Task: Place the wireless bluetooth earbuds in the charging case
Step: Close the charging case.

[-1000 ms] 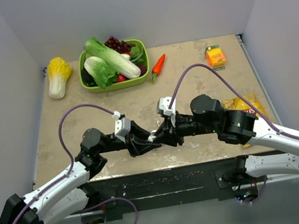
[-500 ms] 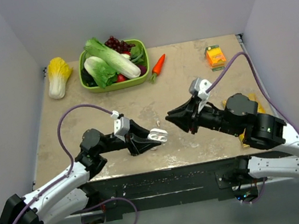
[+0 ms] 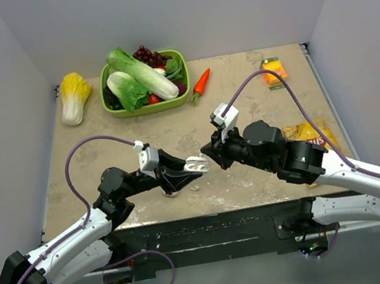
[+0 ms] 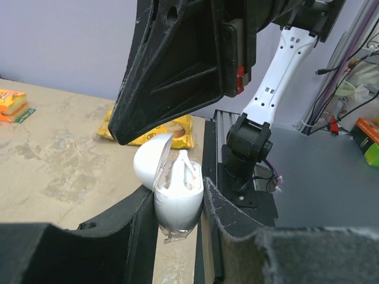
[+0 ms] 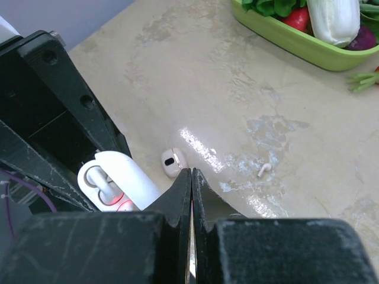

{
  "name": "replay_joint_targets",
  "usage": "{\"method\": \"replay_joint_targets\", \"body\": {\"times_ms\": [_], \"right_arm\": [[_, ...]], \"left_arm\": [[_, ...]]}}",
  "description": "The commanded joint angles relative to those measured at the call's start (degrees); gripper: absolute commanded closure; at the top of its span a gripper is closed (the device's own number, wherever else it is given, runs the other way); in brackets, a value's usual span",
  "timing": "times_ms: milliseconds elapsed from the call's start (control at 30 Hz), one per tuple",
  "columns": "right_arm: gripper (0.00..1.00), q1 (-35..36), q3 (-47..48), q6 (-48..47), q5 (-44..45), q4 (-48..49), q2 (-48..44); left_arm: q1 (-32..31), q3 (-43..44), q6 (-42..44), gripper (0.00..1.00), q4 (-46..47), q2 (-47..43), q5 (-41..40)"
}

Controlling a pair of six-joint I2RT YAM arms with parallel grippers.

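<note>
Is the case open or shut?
Open: the charging case in the left gripper has its lid swung back, an earbud standing inside.

Mottled beige tabletop (image 3: 250, 65), plain pale lavender-grey walls (image 3: 224, 3) on 3 sides, black mounting plate (image 3: 212, 225) along near edge, soft even light

A mottled beige table (image 3: 241, 100) carries a green basket (image 3: 147, 108) at its far edge. The basket is filled with long leafy lettuces (image 3: 142, 73), dark red grapes (image 3: 148, 52) and a red tomato (image 3: 154, 98). A yellow-and-white cabbage (image 3: 74, 96) lies left of the basket, apart from it. A carrot (image 3: 201, 82) lies tilted just beside the basket's right end. An orange carton (image 3: 274, 70) sits near the far right corner. A yellow snack bag (image 3: 307, 130) lies by the right edge, partly hidden.
</note>
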Motion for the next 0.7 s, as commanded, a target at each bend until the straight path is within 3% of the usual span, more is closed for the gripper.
{"method": "replay_joint_targets", "body": {"times_ms": [0,267,533,600,633,667], "right_arm": [[1.00,0.0,1.2,0.1,-3.1,2.8,-0.4],[1.00,0.0,1.2,-1.3,-8.6,3.2,0.9],[1.00,0.0,1.0,-1.0,-7.3,2.8,0.7],[0.98,0.0,-0.1,1.8,1.4,2.9,-2.2],[0.89,0.0,-1.0,2.8,5.5,3.5,-3.6],[0.87,0.0,-3.7,3.4,14.0,4.4,-5.6]], "left_arm": [[-0.1,-0.8,0.6,1.00,3.7,-1.1,-2.0],[-0.1,-0.9,0.8,1.00,3.8,-1.3,-3.1],[-0.1,-0.8,1.0,1.00,3.2,-1.5,-4.2],[-0.2,-0.8,0.9,1.00,2.5,-1.5,-5.7],[-0.1,-0.8,0.8,1.00,1.1,-1.5,-6.6],[-0.1,-0.7,0.8,1.00,0.0,-1.5,-10.3]]}}
